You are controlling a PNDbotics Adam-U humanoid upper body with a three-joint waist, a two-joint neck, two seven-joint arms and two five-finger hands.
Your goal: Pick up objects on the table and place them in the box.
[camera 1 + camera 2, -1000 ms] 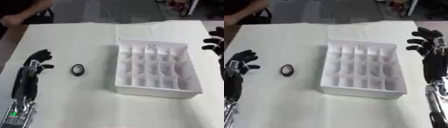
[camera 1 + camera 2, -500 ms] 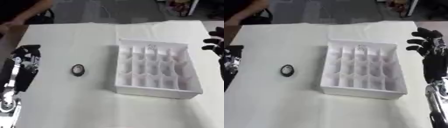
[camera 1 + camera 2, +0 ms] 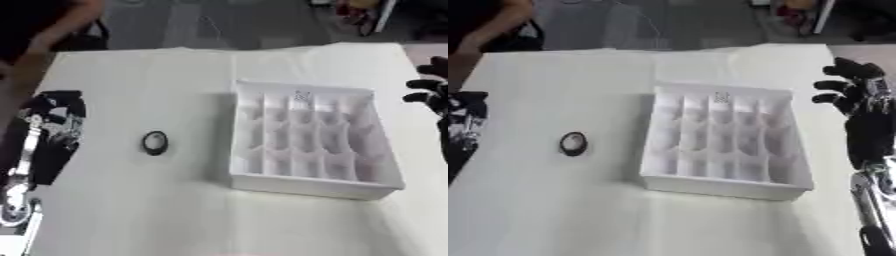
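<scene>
We see a small dark ring-shaped object point(image 3: 155, 143) lying on the white table point(image 3: 157, 210), well left of the white divided box point(image 3: 311, 140). Our left hand point(image 3: 54, 112) hovers left of it, fingers curled, holding nothing. Our right hand point(image 3: 857, 90) stands right of the box, fingers relaxed and spread.

Black-fingered left hand point(image 3: 54, 107) on a silver-jointed forearm with dark casing; right hand point(image 3: 856, 87) black, with silver glints at its back
</scene>
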